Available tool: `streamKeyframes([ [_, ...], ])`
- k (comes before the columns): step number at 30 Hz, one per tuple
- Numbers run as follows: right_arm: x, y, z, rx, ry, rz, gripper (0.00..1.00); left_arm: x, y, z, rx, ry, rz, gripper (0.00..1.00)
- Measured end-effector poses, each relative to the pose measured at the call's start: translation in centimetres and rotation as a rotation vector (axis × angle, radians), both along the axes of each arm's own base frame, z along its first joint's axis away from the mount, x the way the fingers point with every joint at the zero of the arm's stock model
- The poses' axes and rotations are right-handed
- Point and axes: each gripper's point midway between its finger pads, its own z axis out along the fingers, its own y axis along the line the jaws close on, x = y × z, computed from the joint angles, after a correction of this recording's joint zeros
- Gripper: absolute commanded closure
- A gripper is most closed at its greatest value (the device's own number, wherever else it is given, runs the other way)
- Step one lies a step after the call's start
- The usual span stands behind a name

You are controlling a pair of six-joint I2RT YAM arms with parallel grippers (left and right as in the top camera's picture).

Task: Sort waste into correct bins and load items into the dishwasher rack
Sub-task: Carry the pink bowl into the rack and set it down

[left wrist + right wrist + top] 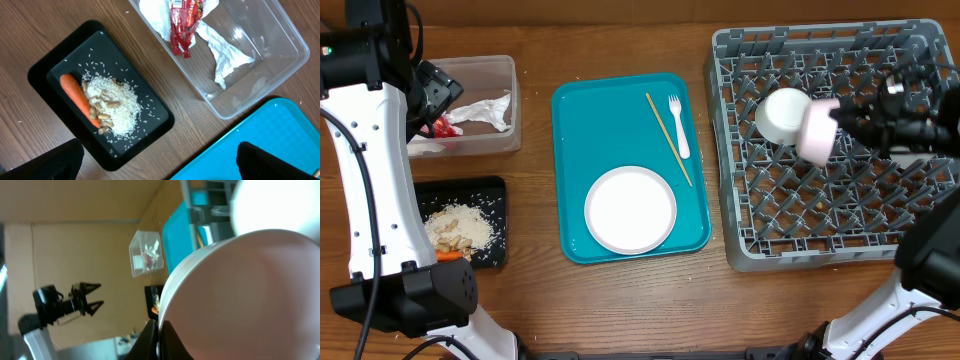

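From above, the teal tray (570,150) carries the round plate (630,210), the white fork (676,125) and the wooden stick (668,138). Right of the tray sits the grey rack (840,225). Over it the right gripper (840,115) is pinched tight on the rim of a pink bowl (815,135), just beside a white dish (782,113). Left of the tray, the left gripper (438,95) hangs over the clear tub (485,65).

The left wrist view has its fingers (62,160) spread wide, holding nothing. Beyond the tray's corner (270,130) the tub (280,45) holds the napkin (225,55) and red wrapper (184,25). The black tray (55,65) holds the carrot (75,92) and grainy scraps (117,107).

In the right wrist view the bowl (240,295) fills the frame, clamped at its rim.
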Motion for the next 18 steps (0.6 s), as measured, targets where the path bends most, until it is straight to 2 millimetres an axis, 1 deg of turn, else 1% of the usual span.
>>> streamKeyframes([
  [2, -0.4, -1.4, -1.2, 0.021, -0.002, -0.044, 0.96, 0.0, 0.0, 0.0, 0.000, 0.000, 0.000, 0.00],
  [3, -0.8, -2.2, -1.7, 0.033, 0.009, -0.070, 0.93, 0.0, 0.0, 0.0, 0.000, 0.000, 0.000, 0.00],
  [5, -1.3, -3.5, -2.1, 0.049, 0.017, -0.109, 0.84, 0.0, 0.0, 0.0, 0.000, 0.001, 0.000, 0.00],
  [8, -1.7, -5.3, -2.1, 0.052, 0.009, -0.159, 0.64, 0.0, 0.0, 0.0, 0.000, 0.000, 0.000, 0.00],
  [9, -1.8, -5.9, -2.0, 0.055, 0.009, -0.176, 0.60, 0.0, 0.0, 0.0, 0.000, 0.000, 0.000, 0.00],
  [13, -2.1, -7.3, -2.2, 0.059, 0.025, -0.220, 0.60, 0.0, 0.0, 0.0, 0.000, 0.001, 0.000, 0.00],
  [17, -2.9, -9.2, -2.8, 0.032, 0.105, -0.269, 0.60, 0.0, 0.0, 0.0, 0.000, 0.000, 0.000, 0.00],
  [18, -3.4, -10.3, -3.0, 0.003, 0.152, -0.295, 0.60, 0.0, 0.0, 0.0, 0.000, 0.000, 0.000, 0.00],
])
